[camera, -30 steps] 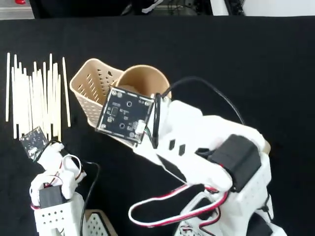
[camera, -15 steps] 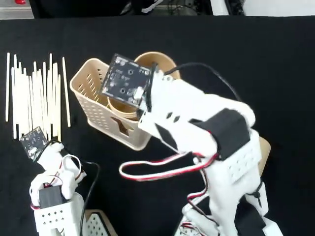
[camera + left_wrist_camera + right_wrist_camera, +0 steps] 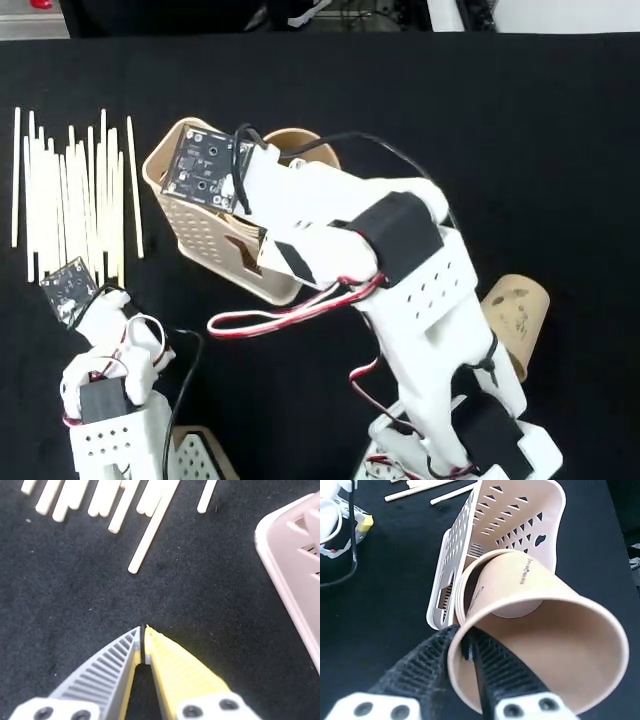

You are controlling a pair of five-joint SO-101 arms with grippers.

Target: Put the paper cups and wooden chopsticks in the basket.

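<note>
The right gripper (image 3: 466,642) is clamped on the rim of a paper cup (image 3: 540,630), one finger inside the mouth and one outside. The cup's base is pushed into the open end of the basket (image 3: 520,525), where it seems to nest into at least one other cup already lodged there (the stacked rims at the basket's mouth suggest this, though how many I cannot tell). The basket stands upright on the black counter (image 3: 520,120), its opening under the right arm.

So the cups are partly dealt with: this one looks nearly home but not yet released. A further cup (image 3: 515,310) lies on its side on the counter, well apart from the basket, beside the right arm's base.

None of the chopsticks (image 3: 75,195) is in the basket; they lie in a loose row beside it. The left gripper (image 3: 144,630) is closed with nothing in it, hanging over bare counter near the ends of the sticks.
</note>
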